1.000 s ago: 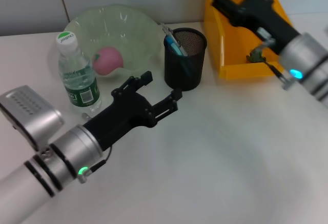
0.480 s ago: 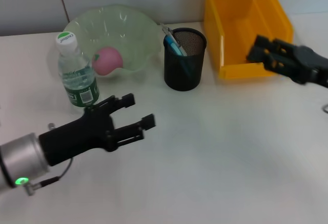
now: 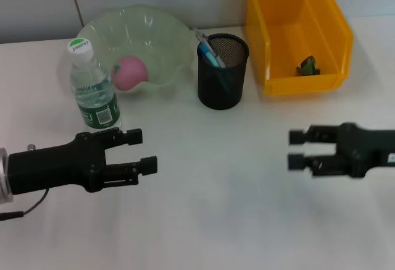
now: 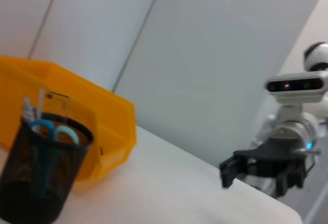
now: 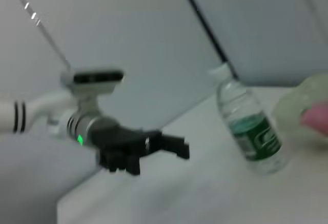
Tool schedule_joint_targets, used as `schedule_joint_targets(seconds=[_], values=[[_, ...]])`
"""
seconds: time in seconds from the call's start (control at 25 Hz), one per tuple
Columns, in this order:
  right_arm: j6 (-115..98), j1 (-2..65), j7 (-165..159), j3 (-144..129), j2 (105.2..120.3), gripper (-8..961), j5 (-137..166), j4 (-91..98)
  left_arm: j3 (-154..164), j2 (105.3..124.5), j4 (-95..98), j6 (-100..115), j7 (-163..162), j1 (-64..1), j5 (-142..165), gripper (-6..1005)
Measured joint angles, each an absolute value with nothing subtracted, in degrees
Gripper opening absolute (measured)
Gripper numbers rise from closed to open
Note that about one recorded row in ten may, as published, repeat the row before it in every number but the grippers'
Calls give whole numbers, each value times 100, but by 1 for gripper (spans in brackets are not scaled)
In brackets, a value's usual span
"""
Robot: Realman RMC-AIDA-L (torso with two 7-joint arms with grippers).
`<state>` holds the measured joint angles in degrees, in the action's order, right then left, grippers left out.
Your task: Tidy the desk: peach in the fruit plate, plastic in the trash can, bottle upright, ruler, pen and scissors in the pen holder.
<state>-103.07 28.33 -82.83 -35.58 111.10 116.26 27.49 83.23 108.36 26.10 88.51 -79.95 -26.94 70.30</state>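
From the head camera I see the peach (image 3: 130,73), pink with a small green tip, lying inside the pale green fruit plate (image 3: 166,41) at the back left of the white desk (image 3: 222,220). The bottle (image 3: 92,91) stands upright just in front of the plate, its long axis vertical, white-and-green cap on top and green label around the middle; the right wrist camera shows it the same way. The black mesh pen holder (image 3: 222,81) sits right of the plate, with blue-handled scissors (image 4: 48,131) handles-up, a clear ruler (image 4: 54,103) standing on end, and a pen (image 3: 207,47) leaning toward the plate. Beside it is the yellow trash can (image 3: 265,41), and a small dark green scrap of plastic (image 3: 307,66) lies on its floor. My left gripper (image 3: 142,151) is held level well above the desk in front of the bottle, fingers apart and holding nothing, pointing right. My right gripper (image 3: 295,148) hovers front right, fingers also apart and empty, pointing left.
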Motion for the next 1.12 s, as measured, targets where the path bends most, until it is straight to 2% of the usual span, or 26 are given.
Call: schedule_joint_targets(seconds=[0.04,0.2,0.6,1.12], values=[[-10307,2833,-8283,-3558,11110,743,11626,2749,8323,10836,2610,8851,-7995,-2694,7030,860],[-10288,2867,-7897,-3608,11286,741,11748,2796,7608,10765,2653,9350,-8191,-2749,7818,860],[-10219,2948,-7742,-3664,11431,741,11814,2796,7089,10717,2958,9661,-8389,-2803,8688,860],[-10250,2902,-7739,-3674,11452,741,11830,2806,7040,10756,2971,9715,-8394,-2839,8915,859]])
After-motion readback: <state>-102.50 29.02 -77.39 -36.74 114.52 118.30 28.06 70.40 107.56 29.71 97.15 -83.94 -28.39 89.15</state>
